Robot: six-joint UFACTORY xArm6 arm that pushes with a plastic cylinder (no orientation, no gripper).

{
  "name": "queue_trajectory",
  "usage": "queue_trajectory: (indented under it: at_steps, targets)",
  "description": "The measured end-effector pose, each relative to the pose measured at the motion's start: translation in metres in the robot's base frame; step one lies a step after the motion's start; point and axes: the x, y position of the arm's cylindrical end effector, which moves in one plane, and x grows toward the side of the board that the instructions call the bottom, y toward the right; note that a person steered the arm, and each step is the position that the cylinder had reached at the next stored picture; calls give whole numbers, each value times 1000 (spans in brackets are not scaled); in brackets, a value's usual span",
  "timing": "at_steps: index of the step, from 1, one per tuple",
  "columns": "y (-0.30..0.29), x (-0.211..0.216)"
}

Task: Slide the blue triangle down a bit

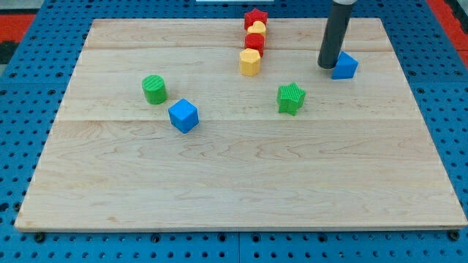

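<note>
The blue triangle [345, 66] lies near the board's upper right. My tip [328, 66] stands right at its left side, touching or nearly touching it; the dark rod rises from there to the view's top edge. A blue cube [183, 115] sits left of the board's centre, far from the tip.
A green star [291, 98] lies below and left of the tip. A green cylinder [154, 89] is at the left. A column at top centre holds a red star [256, 17], a yellow block [257, 30], a red block [254, 42] and a yellow hexagon [250, 63]. The wooden board [241, 183] lies on a blue pegboard.
</note>
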Motion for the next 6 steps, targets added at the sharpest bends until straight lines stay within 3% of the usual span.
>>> queue_trajectory:
  at_steps: [1,3,4,5,6]
  targets:
    - [5,16]
    - [26,-50]
    - [33,16]
    - [26,53]
    - [35,50]
